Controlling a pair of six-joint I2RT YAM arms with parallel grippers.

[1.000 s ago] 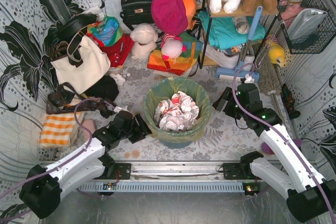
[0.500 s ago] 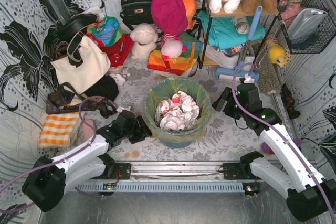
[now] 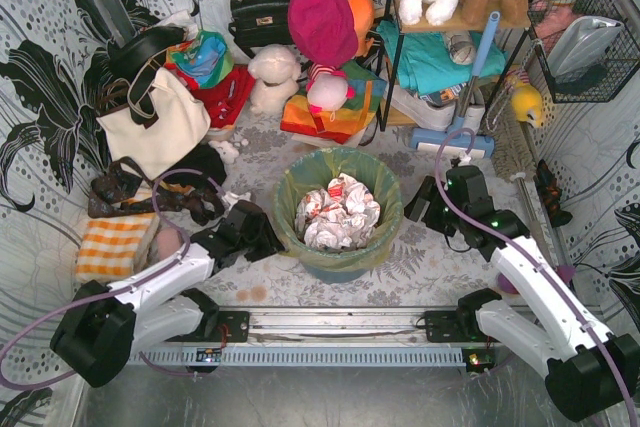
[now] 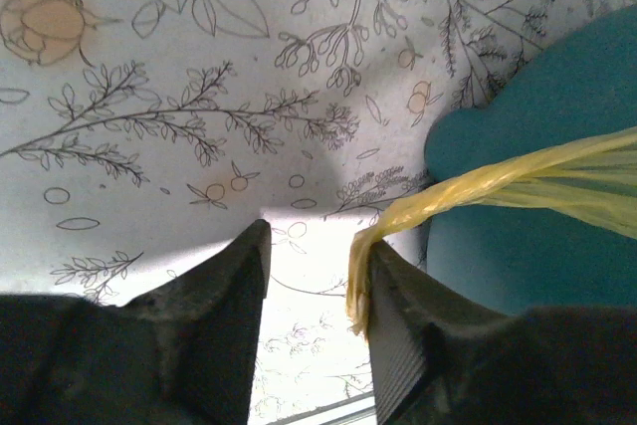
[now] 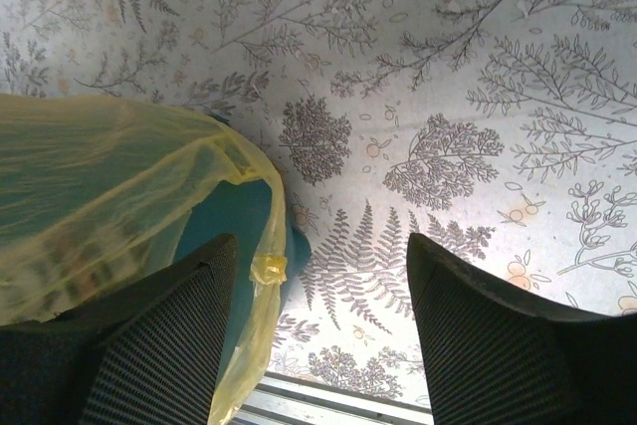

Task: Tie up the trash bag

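Note:
The yellow-green trash bag [image 3: 338, 179] lines the teal bin [image 3: 335, 267] at the table's middle, with crumpled white paper [image 3: 338, 212] inside. My left gripper [image 3: 264, 237] is open at the bin's left side. In the left wrist view a twisted strip of the bag [image 4: 478, 184] stretches from the bin [image 4: 542, 136] and lies over the tip of the right finger [image 4: 393, 296]; the gripper [image 4: 311, 258] is not closed on it. My right gripper [image 3: 424, 209] is open at the bin's right side. In the right wrist view the bag's edge [image 5: 261, 268] hangs just inside the left finger [image 5: 164, 335] of the gripper [image 5: 320, 268].
A cream tote bag [image 3: 165, 129], dark straps and an orange checked cloth [image 3: 112, 245] lie to the left. Plush toys, a black handbag [image 3: 258, 15] and a shelf rack [image 3: 440, 57] crowd the back. A metal rail [image 3: 330, 325] runs along the near edge.
My left gripper is still close to the bin's left rim. My right gripper has barely moved beside the bin.

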